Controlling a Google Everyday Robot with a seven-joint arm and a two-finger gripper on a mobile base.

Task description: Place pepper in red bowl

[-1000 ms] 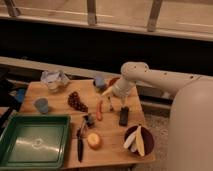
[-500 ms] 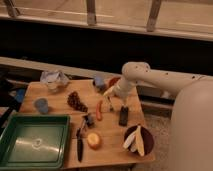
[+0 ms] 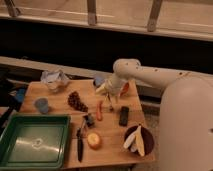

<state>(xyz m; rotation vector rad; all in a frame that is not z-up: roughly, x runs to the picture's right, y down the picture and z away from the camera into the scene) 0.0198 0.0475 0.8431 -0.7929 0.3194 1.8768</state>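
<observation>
The pepper (image 3: 99, 110), slim and red-orange, lies on the wooden table (image 3: 55, 97) near its middle. My gripper (image 3: 109, 100) points down well above and to the right of the pepper's upper end. The red bowl (image 3: 125, 89) stands at the back right of the table, right behind my wrist, which hides most of it. The gripper does not touch the pepper.
Around the pepper lie a dark grape bunch (image 3: 76, 101), a black block (image 3: 123, 115), a knife (image 3: 80, 143) and a round yellow-orange fruit (image 3: 93, 140). A purple bowl with pale pieces (image 3: 138, 139) stands front right, a green tray (image 3: 34, 143) front left. A blue cup (image 3: 42, 105) and crumpled bag (image 3: 55, 80) are at the left.
The gripper has shifted only slightly over the pepper. The pepper stays in about the same place on the table.
</observation>
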